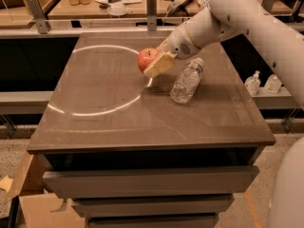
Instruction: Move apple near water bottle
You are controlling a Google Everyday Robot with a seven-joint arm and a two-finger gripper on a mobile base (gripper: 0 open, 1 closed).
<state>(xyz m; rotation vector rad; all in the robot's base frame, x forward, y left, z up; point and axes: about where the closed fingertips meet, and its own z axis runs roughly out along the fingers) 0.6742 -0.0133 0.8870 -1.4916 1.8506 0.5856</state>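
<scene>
The red-orange apple [147, 59] is held in my gripper [155, 63], whose tan fingers are shut on it, just above the brown table [142, 122]. The clear crinkled water bottle [186, 80] lies on its side on the table, just right of the apple, with its white cap pointing away. My white arm reaches in from the upper right. The gripper and apple hang a short gap left of the bottle.
Two small pump-top bottles [261, 83] stand on a shelf to the right of the table. A cluttered workbench [118, 4] runs along the back. A bright ring of light lies on the table's left half. Cardboard [28, 194] sits on the floor at left.
</scene>
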